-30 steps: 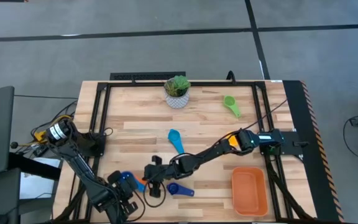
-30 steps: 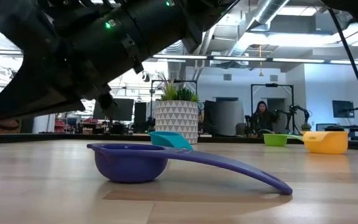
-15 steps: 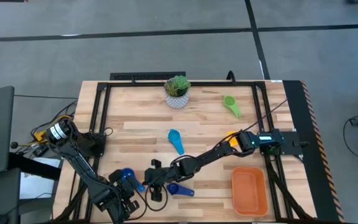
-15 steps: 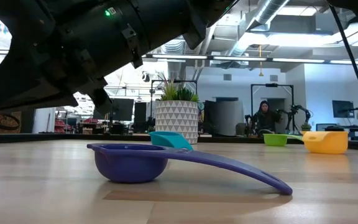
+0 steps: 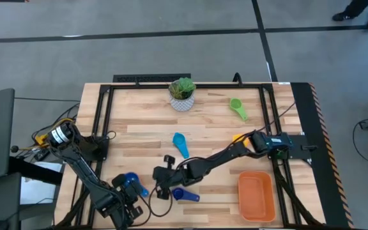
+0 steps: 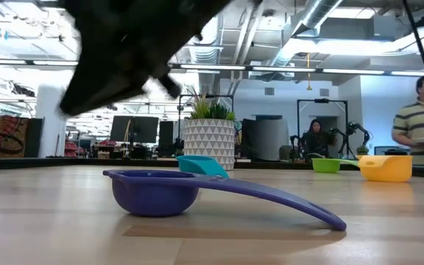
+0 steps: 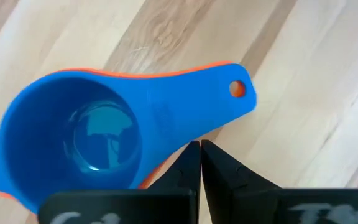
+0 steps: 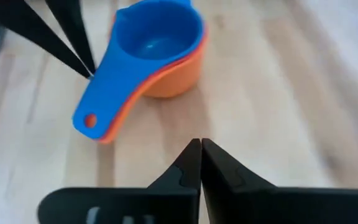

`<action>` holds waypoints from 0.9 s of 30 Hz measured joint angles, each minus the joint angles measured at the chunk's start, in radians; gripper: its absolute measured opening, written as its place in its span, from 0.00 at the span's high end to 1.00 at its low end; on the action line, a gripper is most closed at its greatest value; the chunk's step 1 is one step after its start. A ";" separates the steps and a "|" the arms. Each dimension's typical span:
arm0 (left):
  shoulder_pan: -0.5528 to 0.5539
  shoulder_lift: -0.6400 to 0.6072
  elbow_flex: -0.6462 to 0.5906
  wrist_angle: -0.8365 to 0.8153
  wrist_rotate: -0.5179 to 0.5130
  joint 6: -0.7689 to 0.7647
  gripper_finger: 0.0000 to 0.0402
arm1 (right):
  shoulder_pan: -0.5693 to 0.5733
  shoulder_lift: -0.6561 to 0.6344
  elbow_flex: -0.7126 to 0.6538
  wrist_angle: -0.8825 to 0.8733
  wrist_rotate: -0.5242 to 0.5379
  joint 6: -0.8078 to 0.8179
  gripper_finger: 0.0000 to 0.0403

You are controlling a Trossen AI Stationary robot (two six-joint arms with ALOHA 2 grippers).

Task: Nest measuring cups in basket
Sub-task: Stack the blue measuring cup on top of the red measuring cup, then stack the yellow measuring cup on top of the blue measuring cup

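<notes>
A light blue measuring cup (image 7: 98, 137) sits nested in the orange cup (image 8: 179, 78) on the table near the front left. My left gripper (image 7: 199, 152) is shut, and its tips come down beside the blue cup's handle (image 8: 95, 109). My right gripper (image 8: 199, 149) hovers shut above bare wood, a little to the right of the pair. The dark blue cup (image 6: 153, 193) rests on its bowl and handle tip near the front. Another light blue cup (image 5: 180, 144), the green cup (image 5: 237, 107) and the yellow cup (image 6: 385, 168) lie apart. The orange basket (image 5: 256, 195) stands at the front right. My left gripper's shut fingers (image 8: 73, 43) slant down from above, and their tips stand at the edge of the blue cup's handle (image 7: 185, 134), about midway along it. I cannot tell whether they touch it. The nested pair rests on the table.
A white pot with a green plant (image 5: 182, 94) stands at the far middle. A black frame (image 5: 101, 121) runs along the table's edges. Bare wood lies between the dark blue cup and the basket. People show in the room beyond the table.
My right gripper has risen and drawn back from the nested pair toward the table's far right, tipping less steeply downward. The orange cup's handle has swung in under the blue cup's handle on the table.
</notes>
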 joint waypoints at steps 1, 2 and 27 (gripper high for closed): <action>0.000 0.000 0.014 -0.019 0.001 0.006 1.00 | 0.007 -0.023 0.000 -0.042 0.027 -0.017 0.91; 0.000 0.000 0.031 -0.044 0.001 0.011 1.00 | 0.015 -0.044 0.001 -0.082 0.058 -0.030 0.89; 0.109 -0.001 0.189 -0.254 -0.231 0.331 1.00 | 0.276 -0.267 -0.149 -1.297 0.510 0.869 0.64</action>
